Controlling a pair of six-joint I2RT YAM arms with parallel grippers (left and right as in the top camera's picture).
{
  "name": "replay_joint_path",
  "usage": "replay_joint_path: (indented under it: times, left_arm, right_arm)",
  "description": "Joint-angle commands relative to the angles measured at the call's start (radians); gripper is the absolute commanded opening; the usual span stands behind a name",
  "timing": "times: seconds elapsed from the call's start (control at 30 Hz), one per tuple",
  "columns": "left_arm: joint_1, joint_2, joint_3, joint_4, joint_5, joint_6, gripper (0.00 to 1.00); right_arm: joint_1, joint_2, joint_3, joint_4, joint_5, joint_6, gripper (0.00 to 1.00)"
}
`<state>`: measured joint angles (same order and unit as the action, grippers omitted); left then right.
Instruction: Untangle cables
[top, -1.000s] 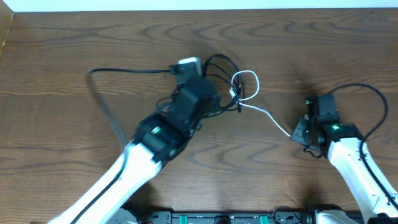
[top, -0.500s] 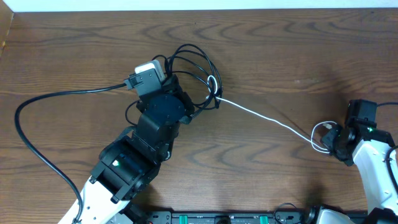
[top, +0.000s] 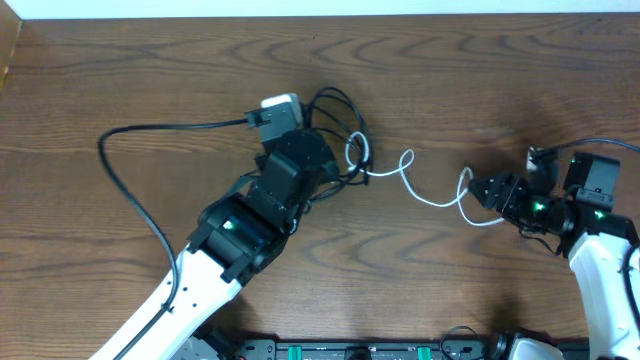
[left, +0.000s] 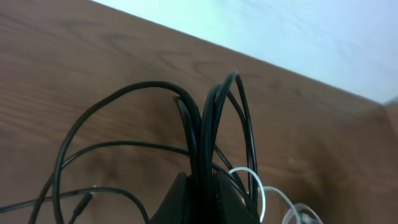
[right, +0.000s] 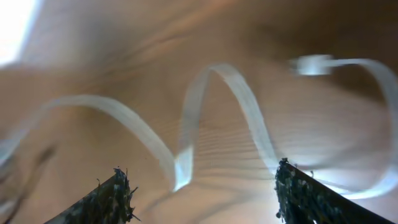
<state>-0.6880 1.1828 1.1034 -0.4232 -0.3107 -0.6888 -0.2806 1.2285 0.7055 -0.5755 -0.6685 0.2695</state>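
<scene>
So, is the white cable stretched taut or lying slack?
Slack. The white cable curves in loose waves between the black cables and the open right gripper, not a straight line.

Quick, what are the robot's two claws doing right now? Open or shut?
Left gripper: shut on the black cables.
Right gripper: open, holding nothing; the white cable lies loose in front of it.

Dark wood-grain table (top: 480, 90); pale wall (top: 300, 8), perhaps, beyond.
</scene>
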Motion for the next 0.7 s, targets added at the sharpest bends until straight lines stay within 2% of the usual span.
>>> replay_joint_path:
  times: [0.0,0.1,0.17,0.37,0.5,0.67]
  left_arm:
    - [0.004,0.013,0.006,0.039,0.149,0.157,0.08]
    - [0.004,0.034,0.006,0.059,0.3,0.31,0.08]
    - [0.004,0.044,0.006,0.064,0.373,0.36,0.08]
    - [0.004,0.055,0.006,0.081,0.401,0.367,0.07]
    - [0.004,0.055,0.006,0.121,0.401,0.367,0.08]
    - [0.003,0.055,0.006,0.132,0.409,0.367,0.07]
  right_arm:
    - [-0.005,-0.05,0.006,0.003,-0.397,-0.196,0.7]
    - [0.005,-0.082,0.006,0.0,-0.525,-0.269,0.69]
    - [0.02,-0.099,0.006,-0.001,-0.542,-0.28,0.67]
    - [0.094,-0.119,0.006,-0.005,-0.56,-0.287,0.66]
    - [0.164,-0.118,0.006,-0.012,-0.565,-0.215,0.65]
    - [0.241,-0.118,0.006,0.002,-0.534,-0.214,0.58]
